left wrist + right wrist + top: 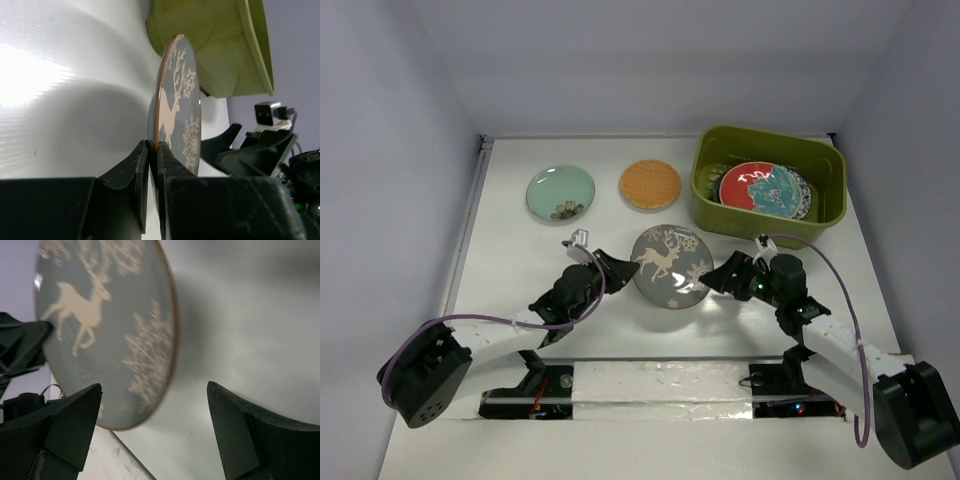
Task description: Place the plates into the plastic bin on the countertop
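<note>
The silver-grey deer plate [670, 265] hangs a little above the white countertop [510, 250], and my left gripper [620, 268] is shut on its left rim. In the left wrist view the plate [180, 100] stands edge-on, its rim pinched between my left gripper's [154, 150] fingers. My right gripper [720, 278] is open at the plate's right edge without touching it. In the right wrist view the plate's [100, 315] rim lies between the right gripper's [154, 387] spread jaws. The olive-green bin [740, 222] at the back right holds a red-and-teal plate [765, 190] on top of others.
A mint green plate [561, 192] and an orange plate [651, 184] lie flat on the countertop behind the held plate, left of the bin. The bin's outer wall [220, 45] shows just beyond the held plate. White walls close in the back and sides.
</note>
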